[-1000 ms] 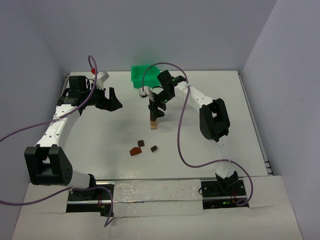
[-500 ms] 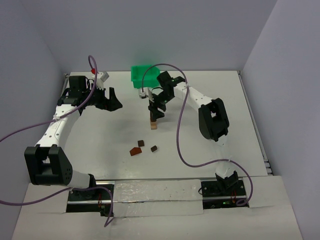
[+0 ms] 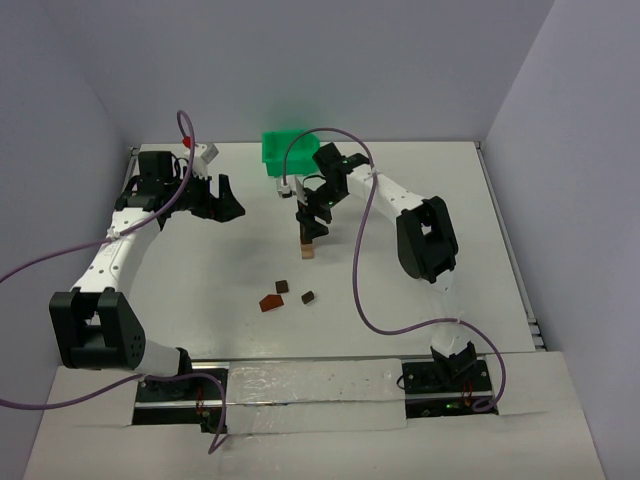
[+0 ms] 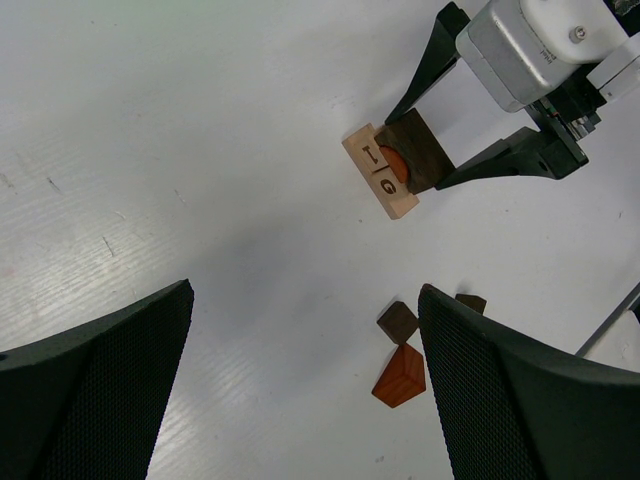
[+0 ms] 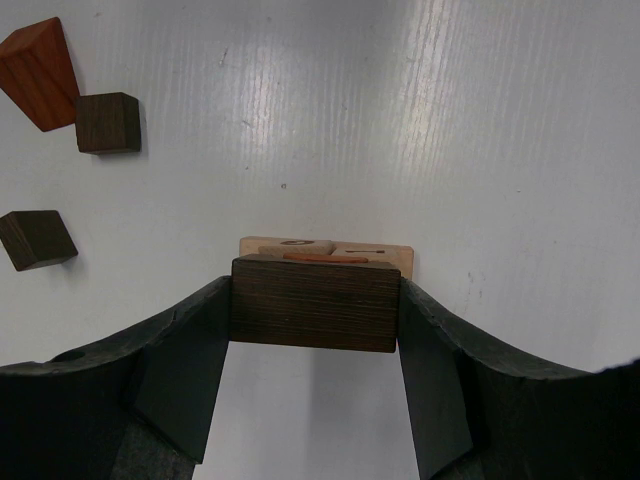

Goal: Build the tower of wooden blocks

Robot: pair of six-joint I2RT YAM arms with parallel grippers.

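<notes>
The wood block tower (image 3: 308, 249) stands mid-table: two light tan lettered blocks (image 4: 378, 172) side by side, with a thin reddish-orange piece (image 5: 325, 258) on top. My right gripper (image 5: 315, 318) is shut on a dark brown block (image 5: 315, 303) and holds it directly over the tan blocks (image 5: 392, 257). Whether the block rests on the stack I cannot tell. In the top view the right gripper (image 3: 312, 222) hangs just above the tower. My left gripper (image 3: 228, 205) is open and empty, well to the tower's left; its black fingers (image 4: 500, 400) frame the left wrist view.
Three loose blocks lie nearer the arm bases: a reddish-brown wedge (image 3: 270, 301) and two dark brown cubes (image 3: 283, 287) (image 3: 308, 296). A green bin (image 3: 285, 150) stands at the back behind the right gripper. Purple cables loop over both arms.
The right arm has shifted only very slightly and the dark block stays in its grip. The left arm has not moved.
</notes>
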